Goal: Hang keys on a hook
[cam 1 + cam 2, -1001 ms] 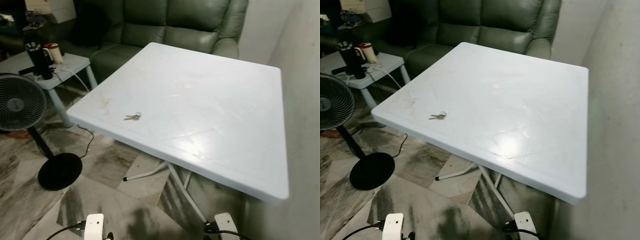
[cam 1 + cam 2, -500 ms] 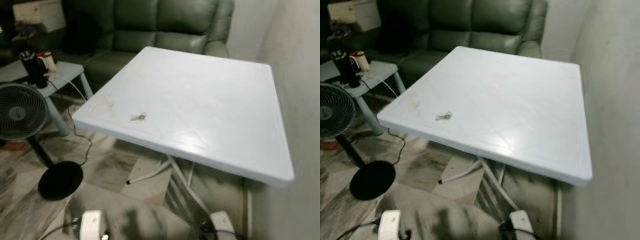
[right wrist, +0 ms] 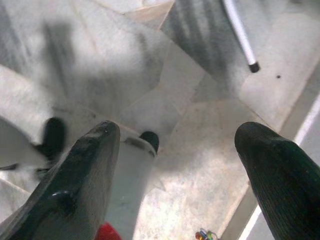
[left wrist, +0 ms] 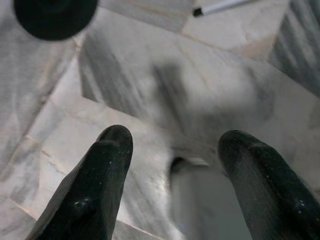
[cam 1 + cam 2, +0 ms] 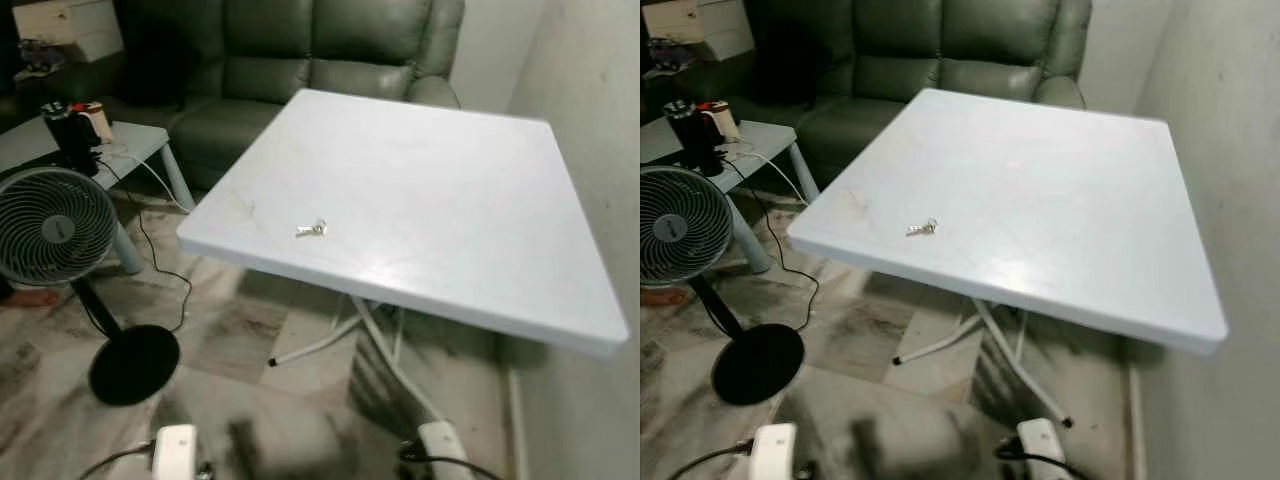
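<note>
Your keys (image 5: 312, 229) lie flat near the table's (image 5: 480, 200) front-left edge, untouched, while your left gripper (image 4: 172, 150) and right gripper (image 3: 177, 135) hang wide apart, empty, over the floor (idle low, likely since you're walking in).

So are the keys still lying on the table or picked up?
Lying flat on the white table. The keys sit near its left front edge, nothing touching them.
</note>
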Available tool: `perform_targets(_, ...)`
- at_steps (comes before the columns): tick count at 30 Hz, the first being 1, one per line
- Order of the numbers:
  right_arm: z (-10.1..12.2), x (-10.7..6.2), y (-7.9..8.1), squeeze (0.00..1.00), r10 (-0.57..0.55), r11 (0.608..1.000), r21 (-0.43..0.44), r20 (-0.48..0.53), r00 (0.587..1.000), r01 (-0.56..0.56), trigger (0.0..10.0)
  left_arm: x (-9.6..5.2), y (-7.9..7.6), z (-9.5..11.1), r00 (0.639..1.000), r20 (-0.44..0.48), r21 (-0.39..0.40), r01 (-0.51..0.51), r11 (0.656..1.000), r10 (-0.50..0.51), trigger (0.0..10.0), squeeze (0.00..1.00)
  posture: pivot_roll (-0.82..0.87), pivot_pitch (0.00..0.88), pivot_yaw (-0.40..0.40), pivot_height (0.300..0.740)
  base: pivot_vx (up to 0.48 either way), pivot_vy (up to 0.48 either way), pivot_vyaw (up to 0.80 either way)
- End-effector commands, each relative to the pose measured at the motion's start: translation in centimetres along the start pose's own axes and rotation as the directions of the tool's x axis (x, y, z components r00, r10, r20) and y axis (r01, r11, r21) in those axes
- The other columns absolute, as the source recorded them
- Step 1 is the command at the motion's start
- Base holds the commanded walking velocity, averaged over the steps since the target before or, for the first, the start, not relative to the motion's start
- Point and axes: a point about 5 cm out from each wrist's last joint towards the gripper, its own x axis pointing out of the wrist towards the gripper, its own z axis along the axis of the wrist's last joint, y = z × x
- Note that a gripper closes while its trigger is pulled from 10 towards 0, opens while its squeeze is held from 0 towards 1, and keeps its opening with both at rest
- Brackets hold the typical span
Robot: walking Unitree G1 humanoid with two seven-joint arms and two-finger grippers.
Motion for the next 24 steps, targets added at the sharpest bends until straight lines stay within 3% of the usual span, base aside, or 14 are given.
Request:
perform_targets(1, 0.82, 0.3, 0.95, 0.0, 0.025, 1.0, 0.001, 0.025, 0.999, -0.025, 10.0, -0.05, 1.3, 0.11, 1.0, 0.002, 0.014, -0.029, 0.999, 0.029, 10.0, 0.0, -0.08, 0.0, -0.006, 0.74, 0.0, 0.48, 0.0)
perform_targets(17, 0.62, 0.29, 1.15, 0.0, 0.028, 1.0, 0.012, 0.022, 0.999, -0.029, 10.0, -0.11, 1.52, -0.08, 0.999, -0.002, 0.014, -0.036, 0.999, 0.036, 10.0, 0.0, -0.08, 0.0, -0.004, 0.74, 0.0, 0.48, 0.0)
perform_targets(24, 0.67, 0.29, 1.15, 0.0, 0.028, 0.999, 0.014, 0.025, 0.999, -0.028, 10.0, -0.1, 1.51, 0.02, 0.999, 0.006, 0.021, -0.036, 0.999, 0.035, 10.0, 0.0, -0.08, 0.0, -0.003, 0.74, 0.0, 0.079, 0.0)
